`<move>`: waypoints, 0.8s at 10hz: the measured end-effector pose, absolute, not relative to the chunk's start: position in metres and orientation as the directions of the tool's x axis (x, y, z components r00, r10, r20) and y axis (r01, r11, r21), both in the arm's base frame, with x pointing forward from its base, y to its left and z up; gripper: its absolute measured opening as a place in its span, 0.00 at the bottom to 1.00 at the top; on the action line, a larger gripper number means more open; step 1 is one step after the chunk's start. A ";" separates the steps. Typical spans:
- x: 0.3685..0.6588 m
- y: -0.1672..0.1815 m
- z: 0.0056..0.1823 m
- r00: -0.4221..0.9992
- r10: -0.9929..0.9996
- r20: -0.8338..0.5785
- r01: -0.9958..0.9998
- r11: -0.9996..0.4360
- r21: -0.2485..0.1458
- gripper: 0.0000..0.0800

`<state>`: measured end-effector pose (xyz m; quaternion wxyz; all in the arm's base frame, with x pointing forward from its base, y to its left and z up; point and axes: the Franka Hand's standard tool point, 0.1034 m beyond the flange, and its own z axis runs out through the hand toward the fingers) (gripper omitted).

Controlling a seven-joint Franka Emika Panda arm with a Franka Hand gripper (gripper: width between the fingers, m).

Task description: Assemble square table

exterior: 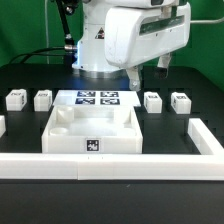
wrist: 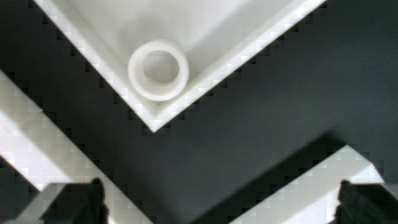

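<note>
In the exterior view we see the large white plastic square slab [exterior: 95, 128] lying mid-frame on the black table [exterior: 25, 135]. Four small white leg posts [exterior: 42, 98] stand in a row behind it, two toward the exterior view's left and two toward its right, with the marker board [exterior: 98, 98] between the pairs. Long white bar-shaped rails [exterior: 110, 166] fence the lower part of the frame, and the white robot arm [exterior: 130, 35] hangs at upper middle. The slab's raised rim makes it a shallow tray; we see low inner walls in it and nothing loose.

In the wrist view the gripper [wrist: 217, 203] hovers with its two dark fingers [wrist: 71, 203] spread wide and only table and parts of the white rails between them. One corner of the slab points toward them, holding just its round white socket ring [wrist: 157, 72] (moulded in, we judge).

We take the step to be an approach to that corner. To do it well we would put one finger inside the rim and one outside, descend straight, and close on the wall clear of the socket.
</note>
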<state>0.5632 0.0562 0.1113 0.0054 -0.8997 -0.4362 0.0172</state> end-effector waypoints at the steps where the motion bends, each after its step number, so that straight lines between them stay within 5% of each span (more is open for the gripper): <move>1: 0.563 0.056 0.111 0.619 0.785 -0.026 0.785 -0.619 -0.025 0.81; 8: 0.563 0.056 0.110 0.619 0.785 -0.027 0.785 -0.619 -0.026 0.81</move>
